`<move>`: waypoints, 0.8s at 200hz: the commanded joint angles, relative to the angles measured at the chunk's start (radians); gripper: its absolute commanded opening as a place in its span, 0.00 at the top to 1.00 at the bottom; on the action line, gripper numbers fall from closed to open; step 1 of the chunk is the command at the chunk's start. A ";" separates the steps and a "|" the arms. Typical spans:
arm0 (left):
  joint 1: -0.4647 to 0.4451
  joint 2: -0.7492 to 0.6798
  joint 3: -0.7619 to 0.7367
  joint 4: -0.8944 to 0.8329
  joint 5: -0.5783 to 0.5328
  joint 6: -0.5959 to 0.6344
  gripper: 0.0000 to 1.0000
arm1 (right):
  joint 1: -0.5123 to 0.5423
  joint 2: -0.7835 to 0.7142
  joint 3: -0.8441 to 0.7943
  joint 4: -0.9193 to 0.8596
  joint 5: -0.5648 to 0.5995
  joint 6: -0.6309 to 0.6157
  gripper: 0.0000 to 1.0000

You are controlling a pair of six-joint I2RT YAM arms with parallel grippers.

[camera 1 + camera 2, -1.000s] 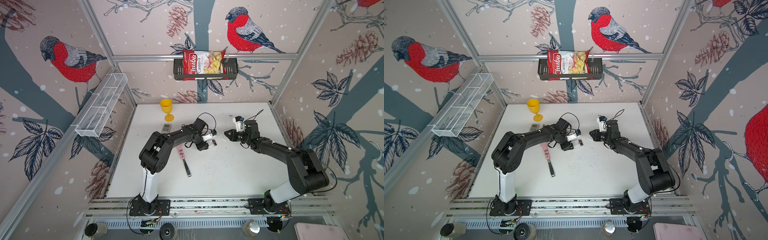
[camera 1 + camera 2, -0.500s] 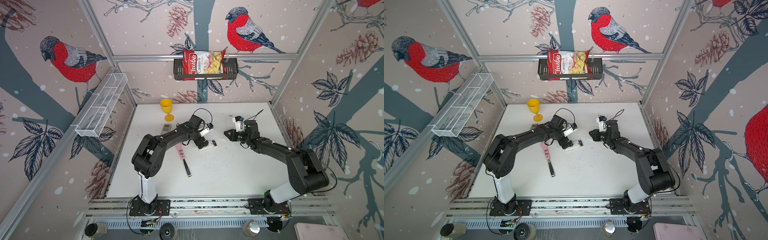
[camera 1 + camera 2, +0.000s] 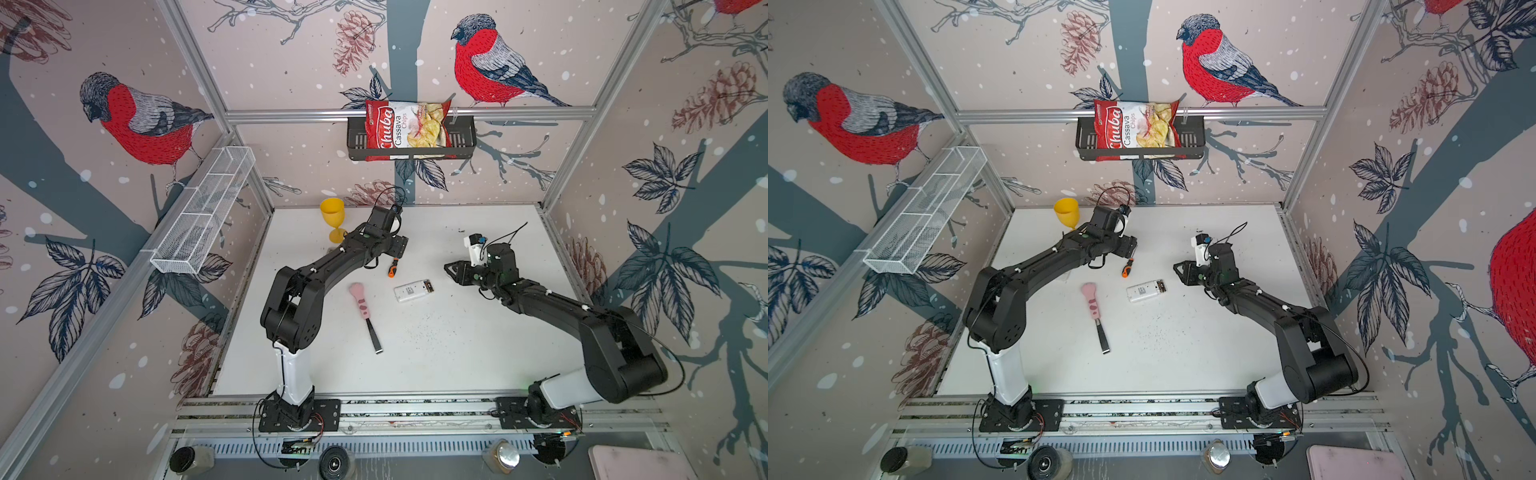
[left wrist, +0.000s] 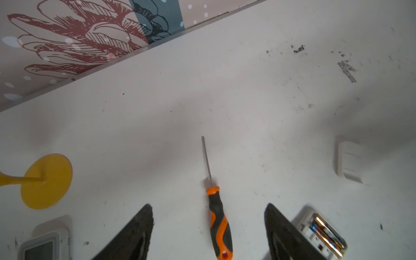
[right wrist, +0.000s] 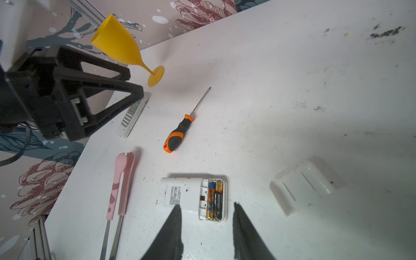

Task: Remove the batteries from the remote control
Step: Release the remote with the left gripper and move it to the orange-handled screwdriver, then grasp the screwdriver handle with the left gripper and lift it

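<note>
While the remote control (image 3: 411, 291) lies face down near the centre of the table (image 3: 457, 353), its battery compartment stands uncovered at the 3 o'clock end. The batteries (image 5: 216, 200) sit side by side inside it.

My right gripper (image 5: 207, 205) hovers at 2 o'clock of the remote, jaws moderately apart and empty. My left gripper (image 4: 208, 206) hovers at 11 o'clock, jaws wide and empty, above the orange-and-black screwdriver (image 4: 219, 225).

The white battery cover (image 5: 301, 186) lies on the table apart from the remote; in both top views my right arm appears to mask it. Pink tongs (image 3: 365, 311) lie at 8 o'clock.
</note>
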 commanded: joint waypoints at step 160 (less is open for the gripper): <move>-0.054 0.204 0.041 -0.100 -0.157 -0.272 0.49 | 0.032 -0.056 -0.030 0.078 0.046 0.054 0.55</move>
